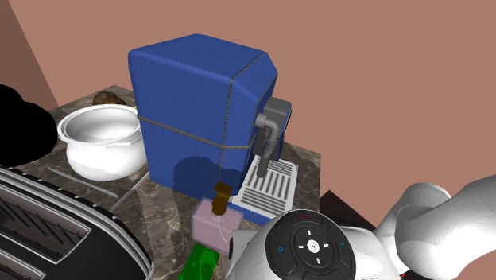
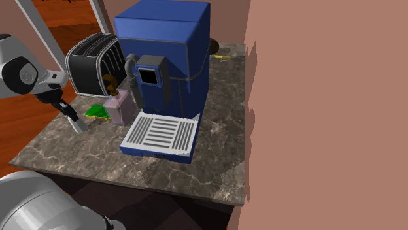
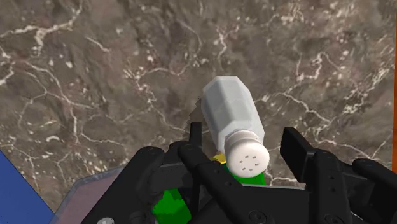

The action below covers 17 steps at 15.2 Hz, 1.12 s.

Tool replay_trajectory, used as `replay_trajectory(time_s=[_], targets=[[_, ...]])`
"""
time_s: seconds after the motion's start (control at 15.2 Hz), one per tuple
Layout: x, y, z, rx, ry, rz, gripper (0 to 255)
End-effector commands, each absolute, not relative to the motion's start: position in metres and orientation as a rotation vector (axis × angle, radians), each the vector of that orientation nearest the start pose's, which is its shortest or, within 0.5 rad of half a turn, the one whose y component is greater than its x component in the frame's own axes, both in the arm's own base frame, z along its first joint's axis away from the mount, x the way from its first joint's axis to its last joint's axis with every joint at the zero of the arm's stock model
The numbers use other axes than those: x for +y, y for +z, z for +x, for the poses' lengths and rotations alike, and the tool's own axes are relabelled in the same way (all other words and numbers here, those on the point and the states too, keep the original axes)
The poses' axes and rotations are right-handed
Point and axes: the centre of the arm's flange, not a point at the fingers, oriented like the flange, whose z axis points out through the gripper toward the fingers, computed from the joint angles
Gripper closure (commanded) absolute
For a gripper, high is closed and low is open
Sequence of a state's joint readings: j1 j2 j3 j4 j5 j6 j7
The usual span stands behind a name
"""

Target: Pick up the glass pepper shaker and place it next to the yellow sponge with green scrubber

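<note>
The counter (image 2: 222, 131) is big and dark. The work is going on right near one edge of it, so a thing that rolls could drop off.

The blue coffee machine (image 2: 163, 46) and the black toaster (image 2: 91, 62) stand close by. The arm has little room, and a wide swing could bump them.

A pale pink bottle (image 2: 118, 110) sits just beside the sponge (image 2: 98, 112). A push from the hand could slide either one.

The sponge is green, with a bit of yellow seen in the wrist view. It lies partly under the gripper (image 3: 246, 133).

The shaker (image 3: 230, 118) looks white, with a cap full of holes. It is between the fingers, near the sponge, and it leans. I cannot tell if its base is flat on the counter.

The fingers (image 3: 298, 149) stand apart. Bare counter shows between one finger and the shaker, so I think it is not held. If the hand lifts now, the leaning shaker may tip over, roll and fall off the edge. A finger could also knock its cap.
</note>
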<state>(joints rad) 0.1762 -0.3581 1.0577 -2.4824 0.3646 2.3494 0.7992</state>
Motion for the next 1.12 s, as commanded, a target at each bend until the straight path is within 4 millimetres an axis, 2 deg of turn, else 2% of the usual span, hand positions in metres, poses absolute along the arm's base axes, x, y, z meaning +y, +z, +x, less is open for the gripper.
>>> replay_trajectory(time_s=[0.0,0.26,0.53,1.06], targets=[[0.434,0.359,0.151,-0.259,-0.127,-3.079,0],[0.434,0.359,0.151,-0.259,-0.127,-3.079,0],[0.431,0.409,0.147,-0.259,-0.127,-3.079,0],[0.431,0.409,0.147,-0.259,-0.127,-3.079,0]])
